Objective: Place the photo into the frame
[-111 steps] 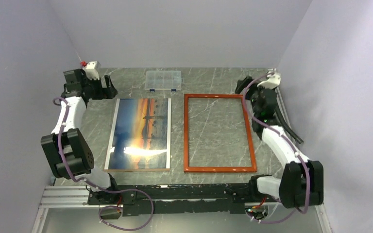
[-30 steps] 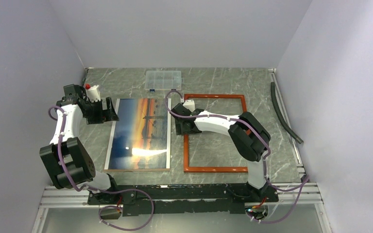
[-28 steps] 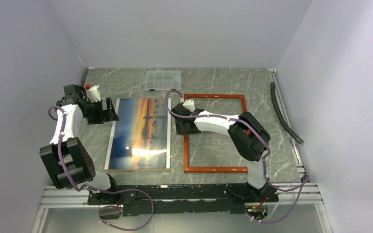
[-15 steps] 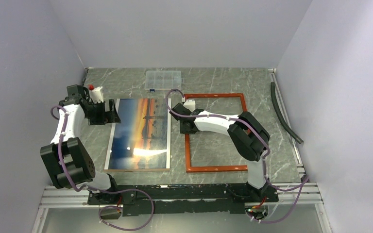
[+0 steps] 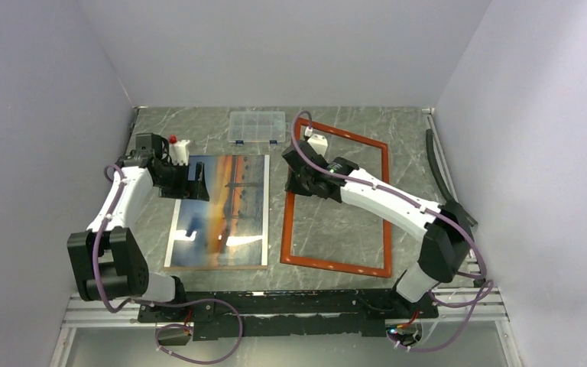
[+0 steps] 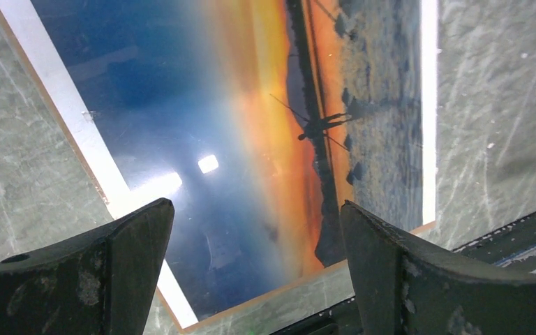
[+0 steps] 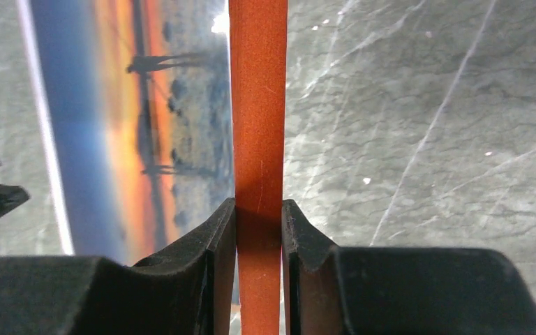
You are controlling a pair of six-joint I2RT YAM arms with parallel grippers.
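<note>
Right gripper (image 7: 259,230) clamped on left rail of large red-orange rectangular picture frame (image 5: 386,206); frame skewed, at 3 o'clock of glossy sunset photo print (image 5: 222,210); left gripper (image 6: 251,230) wide open, empty, above photo's 11 o'clock part; photo flat on grey marble table (image 5: 351,122).

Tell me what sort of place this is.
Probably a robotics lab test cell: a left arm and right arm bolted to an aluminium rail beside a marble-patterned table, plain pale walls boxing it in, and staged props: photo, frame, clear compartment box.
</note>
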